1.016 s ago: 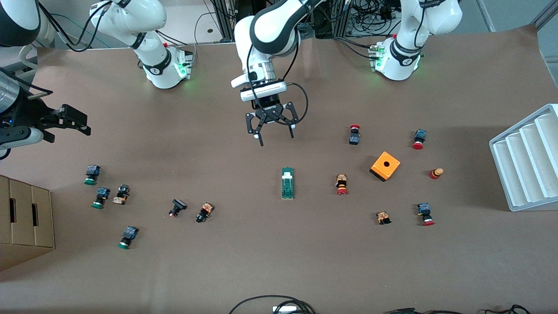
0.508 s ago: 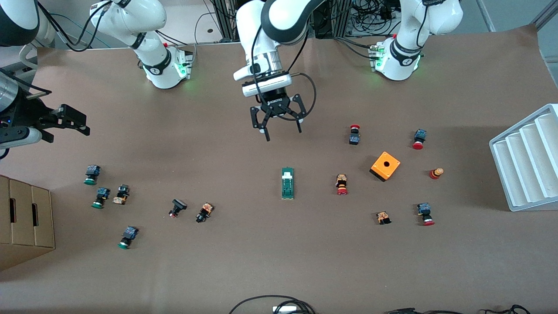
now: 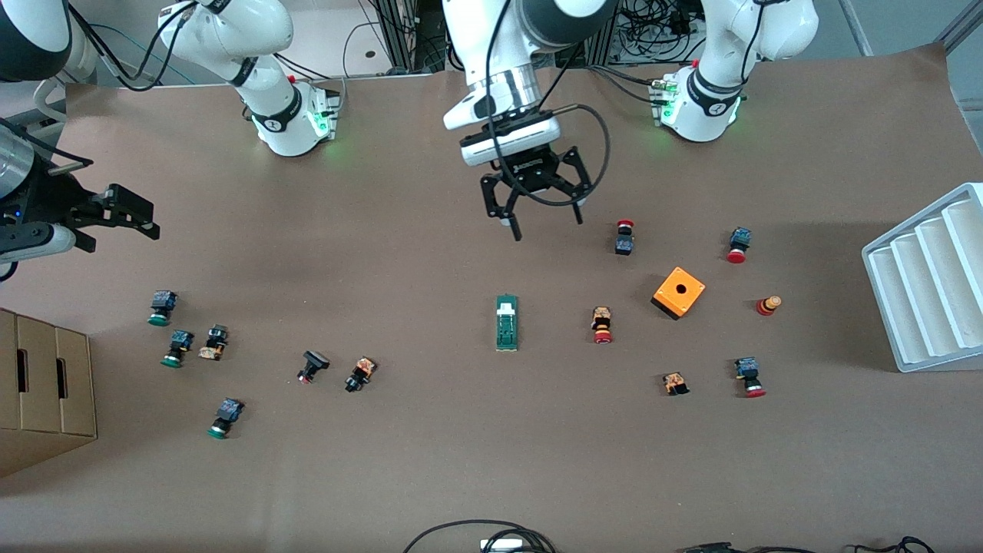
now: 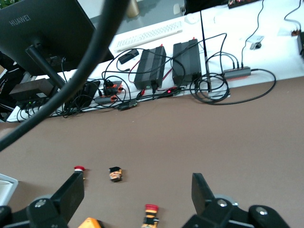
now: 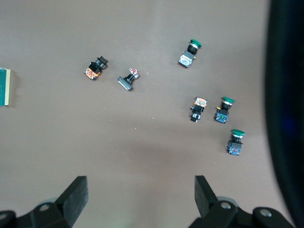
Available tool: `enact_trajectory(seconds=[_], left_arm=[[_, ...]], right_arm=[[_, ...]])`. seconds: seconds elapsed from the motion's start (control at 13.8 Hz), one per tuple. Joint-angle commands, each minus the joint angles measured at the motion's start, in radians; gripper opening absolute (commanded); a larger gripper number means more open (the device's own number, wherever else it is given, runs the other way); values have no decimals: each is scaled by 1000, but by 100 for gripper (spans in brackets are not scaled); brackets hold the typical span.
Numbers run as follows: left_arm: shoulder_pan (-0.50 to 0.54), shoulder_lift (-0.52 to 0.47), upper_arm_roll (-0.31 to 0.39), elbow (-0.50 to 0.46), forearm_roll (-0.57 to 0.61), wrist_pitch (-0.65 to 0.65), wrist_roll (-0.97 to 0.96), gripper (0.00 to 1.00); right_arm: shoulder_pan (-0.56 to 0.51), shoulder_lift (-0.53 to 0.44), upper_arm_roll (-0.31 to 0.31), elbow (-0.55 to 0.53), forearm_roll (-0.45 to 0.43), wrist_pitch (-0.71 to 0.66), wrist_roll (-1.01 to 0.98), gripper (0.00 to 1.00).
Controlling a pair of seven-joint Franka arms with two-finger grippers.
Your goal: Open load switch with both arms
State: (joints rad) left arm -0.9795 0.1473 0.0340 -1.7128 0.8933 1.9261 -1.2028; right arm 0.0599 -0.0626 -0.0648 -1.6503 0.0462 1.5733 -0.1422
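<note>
Two black two-finger end effectors are seen spread open and empty: the left end effector (image 3: 545,219) over bare brown table (image 3: 430,461), the right end effector (image 3: 127,211) waiting at the right arm's end. The narrow dark-green load switch with a white tab (image 3: 506,322) lies flat mid-table, nearer the front camera than the spot beneath the left end effector.

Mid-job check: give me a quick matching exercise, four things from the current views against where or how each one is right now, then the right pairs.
Things:
1. load switch
2. left gripper
3. right gripper
4. orange box

States:
A. open, up in the air over bare table
B. sits toward the left arm's end of the table, a hole in its top
C. lies flat mid-table, untouched
D. open, waits at the right arm's end of the table

Pairs: 1-C, 2-A, 3-D, 4-B
</note>
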Motion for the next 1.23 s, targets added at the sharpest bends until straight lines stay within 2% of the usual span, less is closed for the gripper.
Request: enact_trajectory(seconds=[0.0, 0.22, 0.73, 1.02, 1.16], left_arm=[[45, -72, -9, -19, -79, -33, 150, 100], [86, -120, -9, 7, -152, -120, 313, 100], [220, -138, -14, 110, -266, -156, 590, 100], [339, -138, -16, 202, -434, -220, 617, 100], [404, -146, -19, 219, -485, -230, 617, 100]], right_arm=[[6, 9, 0, 15, -19, -1, -4, 100], [8, 7, 2, 15, -19, -3, 6, 100], [14, 4, 2, 15, -17, -6, 9, 100], [14, 1, 2, 15, -17, -6, 9, 100], [14, 1, 2, 15, -17, -6, 10, 100]])
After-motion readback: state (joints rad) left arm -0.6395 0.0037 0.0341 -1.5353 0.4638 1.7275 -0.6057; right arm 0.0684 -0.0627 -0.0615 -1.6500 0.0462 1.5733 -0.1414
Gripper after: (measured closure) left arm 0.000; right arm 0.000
